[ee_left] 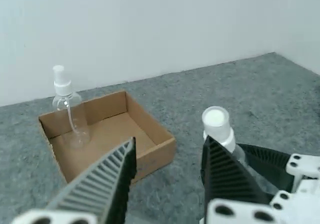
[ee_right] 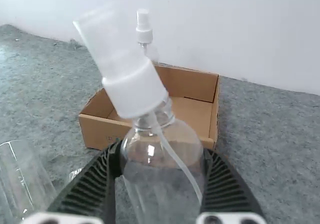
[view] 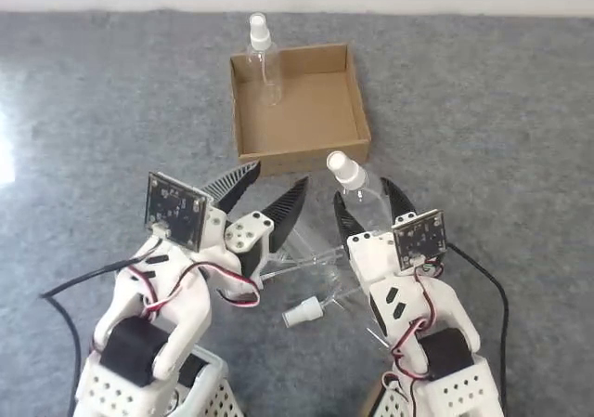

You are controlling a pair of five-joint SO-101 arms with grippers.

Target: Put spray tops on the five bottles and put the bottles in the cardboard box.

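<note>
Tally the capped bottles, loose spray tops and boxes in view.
Capped bottles: 2, the boxed bottle and the held bottle
Loose top: 1
Box: 1
Total: 4

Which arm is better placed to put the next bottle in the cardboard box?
Right. The right gripper is shut on a bottle with a spray top, just before the cardboard box; the left gripper is open and empty.

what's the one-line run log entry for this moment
right gripper: shut on clear plastic bottle with white spray top | left gripper: open | brown cardboard box: one capped bottle standing inside | loose white spray top: on grey table
</note>
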